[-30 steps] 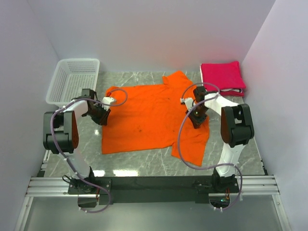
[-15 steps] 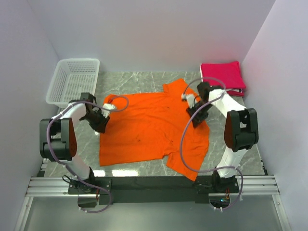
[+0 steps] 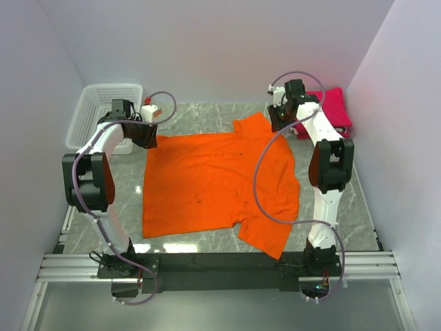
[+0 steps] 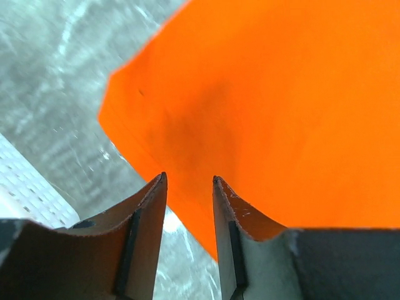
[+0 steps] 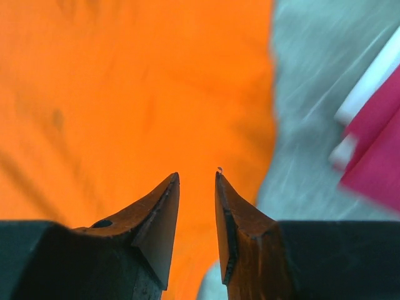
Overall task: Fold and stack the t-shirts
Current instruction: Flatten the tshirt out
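Left gripper [image 4: 189, 181]: fingers a narrow slot apart, nothing caught in the slot. It hangs over the far-left corner of the orange t-shirt [image 3: 213, 179]. The tips do not touch the cloth. Grey marble counter [image 3: 348, 207] shows just past that corner. The white mesh basket [image 3: 103, 114] sits close beside this gripper, in the counter's far-left corner.

Right gripper [image 5: 196, 175]: fingers also parted by a slim gap, with nothing held between them. It is poised above the shirt's far sleeve, near that sleeve's right-hand border. A strip of bare counter lies just to the right of the tips. Beyond that strip is the crimson-pink stack [image 3: 324, 107].

Orange t-shirt: spread flat and open over the middle of the counter. The hem faces the left edge and the shoulders face the right edge. One sleeve points to the far edge; the other points toward the near-right corner. The near sleeve comes close to the near edge of the counter. A few small dark flecks show on the front.

Crimson-pink stack: folded flat rectangles in the far-right corner, apart from the orange shirt. A white layer [image 5: 369, 81] shows at its side in the right wrist view.
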Tool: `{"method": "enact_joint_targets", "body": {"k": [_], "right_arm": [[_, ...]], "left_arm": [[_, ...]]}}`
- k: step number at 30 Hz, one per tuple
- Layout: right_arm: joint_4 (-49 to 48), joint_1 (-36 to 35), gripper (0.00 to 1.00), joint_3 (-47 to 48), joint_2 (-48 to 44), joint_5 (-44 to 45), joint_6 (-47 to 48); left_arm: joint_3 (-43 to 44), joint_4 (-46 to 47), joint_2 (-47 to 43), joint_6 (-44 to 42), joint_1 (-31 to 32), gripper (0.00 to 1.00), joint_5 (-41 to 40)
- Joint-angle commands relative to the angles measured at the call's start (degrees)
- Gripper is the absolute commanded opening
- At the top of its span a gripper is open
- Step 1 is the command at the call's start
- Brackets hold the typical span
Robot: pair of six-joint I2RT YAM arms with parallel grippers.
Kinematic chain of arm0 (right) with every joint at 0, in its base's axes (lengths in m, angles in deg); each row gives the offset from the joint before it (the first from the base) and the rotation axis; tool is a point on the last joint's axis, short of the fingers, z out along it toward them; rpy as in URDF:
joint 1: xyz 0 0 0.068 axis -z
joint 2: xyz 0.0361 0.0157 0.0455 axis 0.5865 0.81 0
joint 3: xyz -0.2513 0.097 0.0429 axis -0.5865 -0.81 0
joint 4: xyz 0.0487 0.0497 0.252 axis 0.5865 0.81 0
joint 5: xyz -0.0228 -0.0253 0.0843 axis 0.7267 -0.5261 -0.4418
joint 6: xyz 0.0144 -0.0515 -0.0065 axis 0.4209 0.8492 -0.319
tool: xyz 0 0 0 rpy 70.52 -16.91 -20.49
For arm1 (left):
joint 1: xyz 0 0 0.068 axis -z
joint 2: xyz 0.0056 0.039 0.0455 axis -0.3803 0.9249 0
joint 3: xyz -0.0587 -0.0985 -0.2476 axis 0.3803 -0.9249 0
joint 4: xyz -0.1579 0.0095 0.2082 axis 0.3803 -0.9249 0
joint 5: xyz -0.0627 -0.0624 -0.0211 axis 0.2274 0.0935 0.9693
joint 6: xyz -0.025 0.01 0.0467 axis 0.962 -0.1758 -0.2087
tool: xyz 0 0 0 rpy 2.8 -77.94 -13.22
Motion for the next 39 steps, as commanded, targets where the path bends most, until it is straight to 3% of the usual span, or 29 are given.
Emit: {"method": "enact_joint_targets", "body": {"k": [1,8,10,16,29,39], "right_arm": [[-5.38,0.64,0.38,8.69,4.64,2.33,-6.27],[-6.88,0.55,0.52,23.39,17.47,6.38,-10.85],[-9.59,0.55,0.61,23.93,18.19,6.29,-11.29],[-16.1,0.46,0.75,21.81,18.63,3.3,-11.38],[-12.78,-1.82,0.76,29.28,26.63,5.84,-4.53],[-3.81,-3.49,0.69,28.68,27.6,9.18,-1.19]], "left_arm": [[3.48,4.12,1.32,6.14,-0.07,0.42,0.97],[4.18,6.84,2.2,8.34,-0.07,0.46,0.35],[4.01,6.93,2.38,8.87,0.02,0.47,0.36],[4.01,6.84,3.17,8.52,0.02,0.47,-0.08],[6.9,6.67,7.91,7.2,0.02,0.46,-1.76],[7.18,5.61,8.18,4.92,-0.07,0.47,-2.46]]}}
